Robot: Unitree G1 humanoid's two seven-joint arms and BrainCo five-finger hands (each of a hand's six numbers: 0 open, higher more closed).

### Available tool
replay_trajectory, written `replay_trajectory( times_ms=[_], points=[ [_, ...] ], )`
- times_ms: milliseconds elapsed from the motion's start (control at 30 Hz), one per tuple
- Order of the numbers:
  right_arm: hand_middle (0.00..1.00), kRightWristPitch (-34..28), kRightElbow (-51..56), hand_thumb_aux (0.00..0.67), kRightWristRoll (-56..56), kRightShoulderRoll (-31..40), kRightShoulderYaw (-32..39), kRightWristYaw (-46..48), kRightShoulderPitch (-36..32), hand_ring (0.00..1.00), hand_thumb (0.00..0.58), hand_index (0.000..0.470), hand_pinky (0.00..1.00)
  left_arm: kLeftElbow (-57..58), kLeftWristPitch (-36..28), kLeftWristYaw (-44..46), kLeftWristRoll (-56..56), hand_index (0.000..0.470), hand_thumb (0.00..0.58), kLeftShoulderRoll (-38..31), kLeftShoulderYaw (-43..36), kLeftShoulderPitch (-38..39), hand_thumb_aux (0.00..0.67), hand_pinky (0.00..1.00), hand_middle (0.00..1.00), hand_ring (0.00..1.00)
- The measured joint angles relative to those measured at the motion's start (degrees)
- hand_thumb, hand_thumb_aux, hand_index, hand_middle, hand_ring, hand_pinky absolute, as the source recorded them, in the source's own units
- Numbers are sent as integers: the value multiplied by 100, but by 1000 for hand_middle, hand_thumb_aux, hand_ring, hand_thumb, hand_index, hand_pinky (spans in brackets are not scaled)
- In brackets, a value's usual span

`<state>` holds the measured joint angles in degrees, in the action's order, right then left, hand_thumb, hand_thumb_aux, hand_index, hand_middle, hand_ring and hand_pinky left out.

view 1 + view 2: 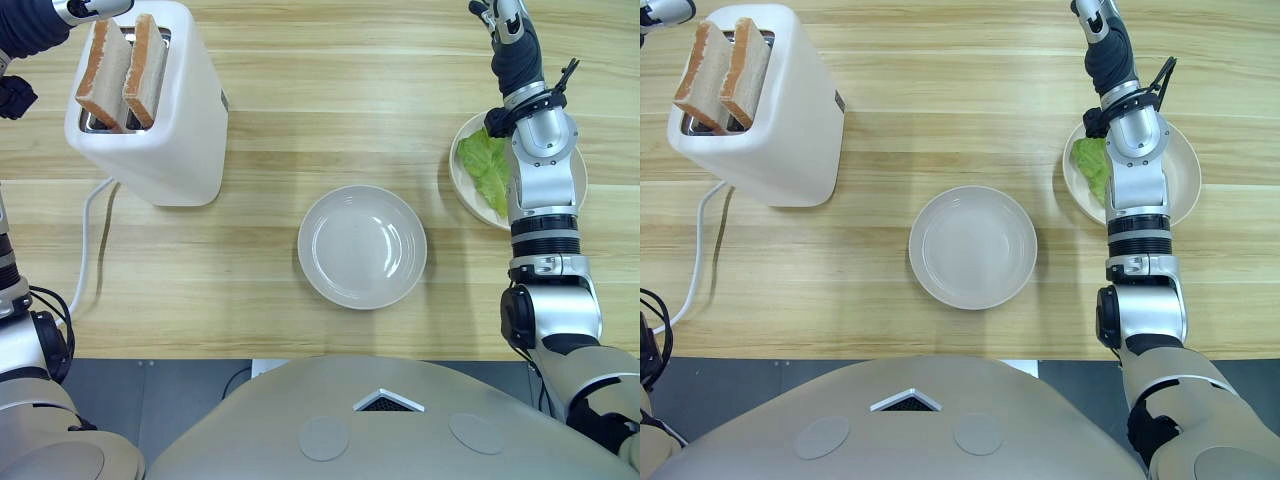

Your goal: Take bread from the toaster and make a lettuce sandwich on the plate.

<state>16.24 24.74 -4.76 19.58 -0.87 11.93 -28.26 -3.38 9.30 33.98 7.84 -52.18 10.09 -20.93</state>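
- Bread [103,72], two slices, sat in the toaster [175,140] at the left of the tabletop [330,100]; neither was out, so I judged the task barely begun
- Both slices stood on edge, side by side, with their upper ends pointing up out of the slots
- Left hand [92,9] hung just above the slices, cut by the top edge; I could not tell whether it was released or clenched
- Plate [362,247] in the middle held nothing
- Lettuce [482,165] lay on a side dish [456,182] at the right, partly under the right arm, its long axis running near to far
- Right hand [503,18] was beyond the dish, its state impossible to tell
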Motion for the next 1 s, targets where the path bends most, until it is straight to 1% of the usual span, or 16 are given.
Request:
replay_trajectory(
  times_ms=[133,333,433,633,767,833,1000],
  points=[
    [0,11,5,0,0,10,0,0,18,0,0,0,0,20,-17,19,-23,0,0,4,-31,0,0,0,0,0],
    [0,21,16,0,1,36,1,19,35,0,0,0,0,-9,-148,350,-265,0,0,-14,-73,44,0,0,0,0],
    [0,16,-6,0,1,50,2,54,73,0,0,0,0,24,-219,503,-266,0,0,-135,-78,101,0,0,0,0],
    [0,-32,-200,0,3,98,-6,68,189,0,0,0,0,227,-461,699,-48,0,0,-589,-38,270,0,0,0,0],
    [0,-90,-261,0,4,153,-11,74,212,0,0,0,0,774,-690,669,387,0,0,-915,-43,375,0,0,0,0],
    [0,-119,-269,0,3,168,-10,74,217,0,0,0,0,948,-814,667,489,0,0,-947,-78,475,0,0,0,0],
    [0,-124,-271,0,2,197,-10,71,223,0,0,0,0,1020,-890,551,693,0,0,-947,-283,460,0,0,0,0]
  ],
)
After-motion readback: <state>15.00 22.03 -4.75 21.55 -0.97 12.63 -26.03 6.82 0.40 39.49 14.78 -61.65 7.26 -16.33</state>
